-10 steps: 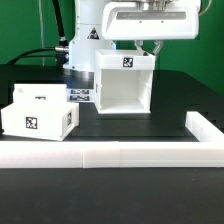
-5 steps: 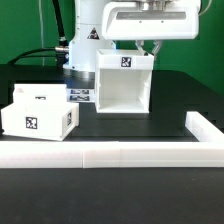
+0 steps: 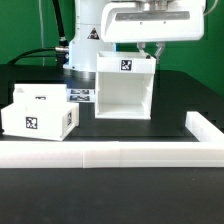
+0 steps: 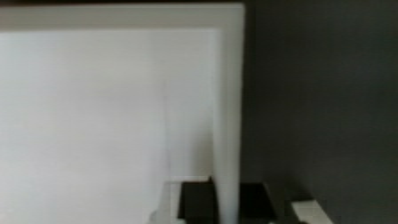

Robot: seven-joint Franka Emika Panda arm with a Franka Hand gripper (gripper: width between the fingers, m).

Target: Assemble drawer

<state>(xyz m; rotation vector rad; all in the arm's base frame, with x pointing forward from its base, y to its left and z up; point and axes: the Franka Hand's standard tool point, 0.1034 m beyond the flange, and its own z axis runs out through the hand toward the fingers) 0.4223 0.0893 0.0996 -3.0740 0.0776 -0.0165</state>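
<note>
The drawer's white open-fronted housing (image 3: 125, 88) stands on the black table in the middle of the exterior view, with a tag on its top edge. My gripper (image 3: 152, 50) reaches down from above onto the top of the housing's wall on the exterior view's right. In the wrist view the housing's thin white wall (image 4: 228, 120) runs between my two dark fingers (image 4: 196, 205), and the gripper (image 4: 226, 205) is shut on it. The two small white trays (image 3: 40, 112), both tagged, sit together at the exterior view's left.
The marker board (image 3: 80, 96) lies flat between the trays and the housing. A long low white rail (image 3: 110, 155) runs across the front and turns back at the exterior view's right (image 3: 205, 128). The robot base and black cables stand behind.
The gripper has shifted slightly. The housing has shifted a little with it, its top edge lower in the picture. The trays have not moved.
</note>
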